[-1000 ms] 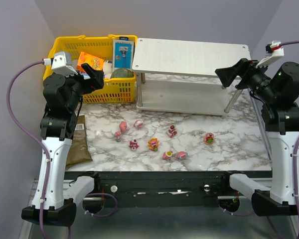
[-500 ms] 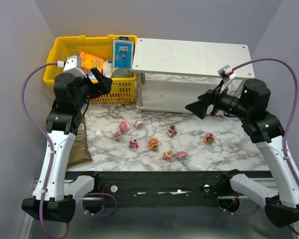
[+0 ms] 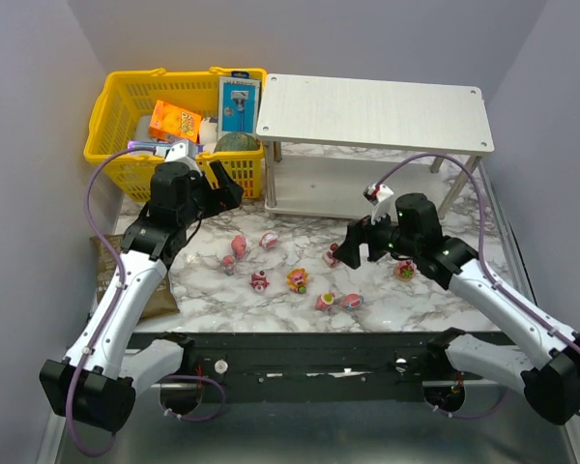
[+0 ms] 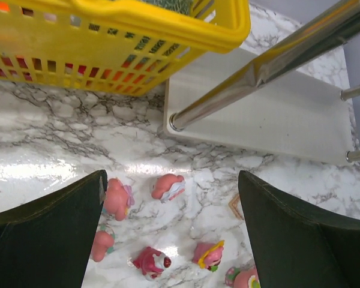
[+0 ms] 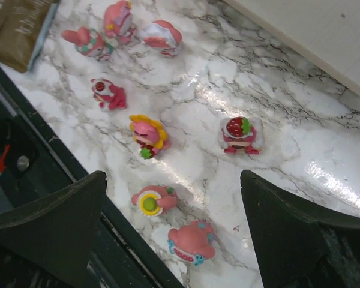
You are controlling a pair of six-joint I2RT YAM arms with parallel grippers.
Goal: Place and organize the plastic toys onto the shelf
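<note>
- Yellow mesh basket (image 3: 106,111) at back left. It holds an orange box (image 3: 173,121), a blue-and-white carded pack (image 3: 240,104) standing on end, and a dark green round item (image 3: 234,142).
- Shelf (image 3: 372,109) sits just right of the basket: white wood-grain, two tiers, silver legs. Its long axis runs left to right.
- Plastic toys (image 3: 260,281): nine, glossy pink and red, scattered on the marble table (image 3: 464,290) in front of the shelf.
- Yellow-petal toy (image 5: 147,133) lies mid-scatter.
- Strawberry-topped toy (image 5: 239,133) stands upright.
- Yellow-disc toy (image 5: 153,200) lies on its side.
- Left gripper (image 4: 171,177): jaws wide, nothing between them, above the left of the scatter.
- Right gripper (image 5: 174,174): jaws wide, holding nothing, above the middle toys.
</note>
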